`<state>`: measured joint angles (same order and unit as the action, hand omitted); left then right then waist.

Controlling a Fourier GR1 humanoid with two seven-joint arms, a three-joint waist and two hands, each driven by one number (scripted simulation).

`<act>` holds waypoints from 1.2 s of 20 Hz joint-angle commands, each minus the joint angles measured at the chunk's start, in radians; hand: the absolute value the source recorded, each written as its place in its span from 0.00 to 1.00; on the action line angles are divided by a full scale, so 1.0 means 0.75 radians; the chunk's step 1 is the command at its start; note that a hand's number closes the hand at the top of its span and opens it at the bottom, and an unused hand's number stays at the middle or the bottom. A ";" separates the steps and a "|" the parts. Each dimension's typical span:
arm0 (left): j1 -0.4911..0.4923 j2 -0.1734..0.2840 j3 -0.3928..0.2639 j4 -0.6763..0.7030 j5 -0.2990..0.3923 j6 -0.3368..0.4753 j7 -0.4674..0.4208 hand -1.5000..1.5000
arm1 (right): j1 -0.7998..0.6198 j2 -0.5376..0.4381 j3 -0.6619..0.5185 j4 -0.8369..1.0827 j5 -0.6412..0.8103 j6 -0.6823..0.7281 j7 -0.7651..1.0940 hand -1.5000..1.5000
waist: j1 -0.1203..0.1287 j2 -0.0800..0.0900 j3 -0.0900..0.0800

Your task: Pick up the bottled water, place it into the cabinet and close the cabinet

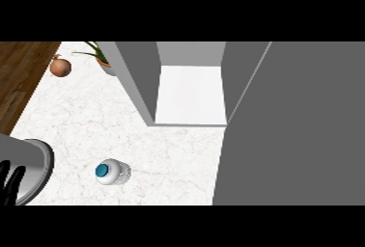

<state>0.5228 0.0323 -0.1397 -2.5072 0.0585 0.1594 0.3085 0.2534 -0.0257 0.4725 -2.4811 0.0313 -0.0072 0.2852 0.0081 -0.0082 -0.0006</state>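
Observation:
The bottled water (112,172) stands upright on the white marble counter (92,125), seen from above as a white round body with a blue cap. The grey cabinet (135,72) stands behind it with its white inside shelf (189,94) showing. Its open door (292,125) swings out to the right and fills that side of the head view. My left hand (10,184) rests at the left edge, black fingers straight, well left of the bottle and apart from it. My right hand does not show.
An onion (61,66) lies at the back left by the counter's edge, with a potted plant (100,57) beside the cabinet's left wall. Wooden floor (21,72) lies beyond the counter's left edge.

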 commanded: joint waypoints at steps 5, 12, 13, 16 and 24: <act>-0.033 0.045 0.079 -0.239 0.060 0.011 0.119 0.00 | -0.023 -0.044 0.037 -0.122 0.125 -0.051 0.078 0.00 | -0.010 0.005 0.000; -0.011 0.044 0.065 -0.235 0.029 0.030 0.136 0.00 | -0.037 -0.043 0.198 -0.132 0.267 -0.157 0.115 0.00 | -0.014 0.000 -0.001; 0.024 0.030 0.068 -0.175 0.031 0.009 0.057 0.00 | 0.019 -0.066 0.200 -0.129 0.248 -0.151 0.032 0.00 | -0.013 -0.001 0.000; 0.038 0.045 0.072 -0.144 0.039 -0.026 0.025 0.00 | -0.029 -0.102 0.112 -0.134 0.184 -0.159 0.097 0.00 | -0.004 0.003 0.000; -0.060 0.043 0.160 0.117 0.085 -0.078 -0.092 0.00 | -0.096 -0.138 0.196 -0.157 0.264 -0.235 0.163 0.00 | -0.012 0.005 -0.002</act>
<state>0.4790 0.0571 -0.0729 -2.4385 0.0542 0.1301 0.2671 0.1916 -0.0986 0.6122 -2.4858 0.0938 -0.1736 0.3327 -0.0031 -0.0050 -0.0013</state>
